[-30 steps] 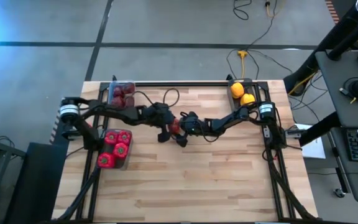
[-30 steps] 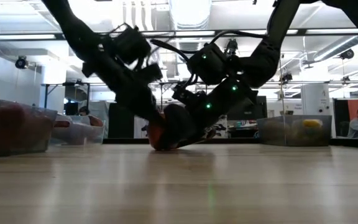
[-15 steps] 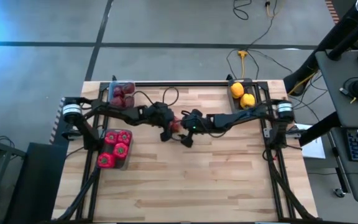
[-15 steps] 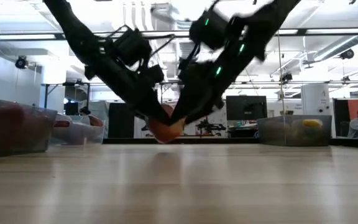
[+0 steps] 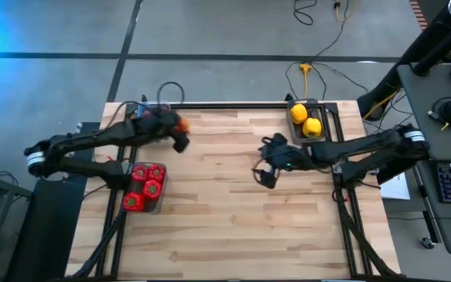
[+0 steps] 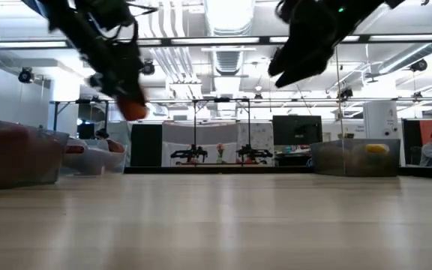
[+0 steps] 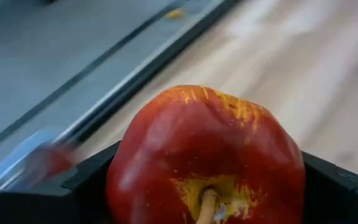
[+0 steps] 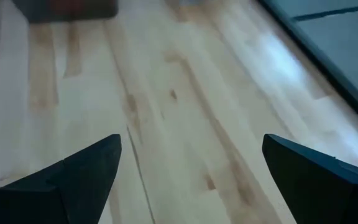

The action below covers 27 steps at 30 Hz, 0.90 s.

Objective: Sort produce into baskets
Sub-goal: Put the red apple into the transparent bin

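My left gripper (image 5: 178, 131) is shut on an orange-red apple (image 5: 182, 124), held high above the table beside the far-left basket (image 5: 152, 116) of dark maroon pieces; the arm covers part of that basket. The apple also shows in the low view (image 6: 132, 109) and fills the left wrist view (image 7: 207, 155). My right gripper (image 5: 266, 168) is open and empty, raised over the table's middle right, its fingers wide apart (image 8: 191, 180). Red peppers fill the near-left basket (image 5: 146, 186). Yellow pieces lie in the far-right basket (image 5: 305, 119). My left gripper pinches the apple between its two fingers, one on each opposite side (image 7: 120, 180). The apple's stem end (image 7: 207, 205) faces back toward the wrist. The apple is lifted clear of the table.
The baskets stand along the table's left and far-right edges; in the low view they show at the left (image 6: 13, 154) and at the right (image 6: 355, 156). Bare wooden tabletop (image 5: 225, 219) lies across the middle and near side.
My left gripper has lifted the apple off the table's middle and carried it up and toward the far-left basket. My right gripper has drawn away from the apple toward the table's right edge and risen.
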### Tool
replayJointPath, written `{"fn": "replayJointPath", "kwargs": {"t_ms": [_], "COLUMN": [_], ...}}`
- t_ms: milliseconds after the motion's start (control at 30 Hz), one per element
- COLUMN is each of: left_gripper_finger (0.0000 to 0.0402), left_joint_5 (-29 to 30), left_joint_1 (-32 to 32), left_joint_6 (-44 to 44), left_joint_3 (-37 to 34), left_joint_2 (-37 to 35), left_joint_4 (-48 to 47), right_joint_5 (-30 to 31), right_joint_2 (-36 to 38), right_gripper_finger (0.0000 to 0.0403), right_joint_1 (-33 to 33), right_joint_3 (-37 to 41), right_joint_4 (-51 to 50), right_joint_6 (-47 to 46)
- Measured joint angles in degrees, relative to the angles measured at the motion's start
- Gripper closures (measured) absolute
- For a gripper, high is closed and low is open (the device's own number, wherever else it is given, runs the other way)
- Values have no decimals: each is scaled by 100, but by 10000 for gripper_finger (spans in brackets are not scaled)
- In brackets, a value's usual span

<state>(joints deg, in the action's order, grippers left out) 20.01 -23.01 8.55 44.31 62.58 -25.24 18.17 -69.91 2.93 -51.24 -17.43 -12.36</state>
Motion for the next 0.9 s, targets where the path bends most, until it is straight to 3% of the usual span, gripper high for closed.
{"fn": "replayJointPath", "kwargs": {"t_ms": [67, 300, 500, 667, 900], "left_gripper_finger": [66, 66, 65, 17, 43], "left_joint_5": [335, 455, 265, 424, 357], "left_joint_1": [-169, -1221, -2070, -2378, -2382], "left_joint_6": [219, 1346, 1569, 1540, 1495], "left_joint_3": [0, -2, -11, -35, 11], "left_joint_2": [-219, -231, 74, 404, 149], "left_joint_4": [-448, -1322, -1114, -1026, -1070], "right_joint_5": [229, 288, 288, 245, 245], "right_joint_2": [233, 545, 470, 486, 882], "right_gripper_finger": [22, 22, 22, 22, 22], "right_joint_1": [98, 158, 156, 156, 156], "right_joint_3": [122, 321, 321, 319, 318], "right_joint_4": [4, 5, 11, 2, -81], "right_joint_6": [-159, -656, -569, -799, -1047]}}
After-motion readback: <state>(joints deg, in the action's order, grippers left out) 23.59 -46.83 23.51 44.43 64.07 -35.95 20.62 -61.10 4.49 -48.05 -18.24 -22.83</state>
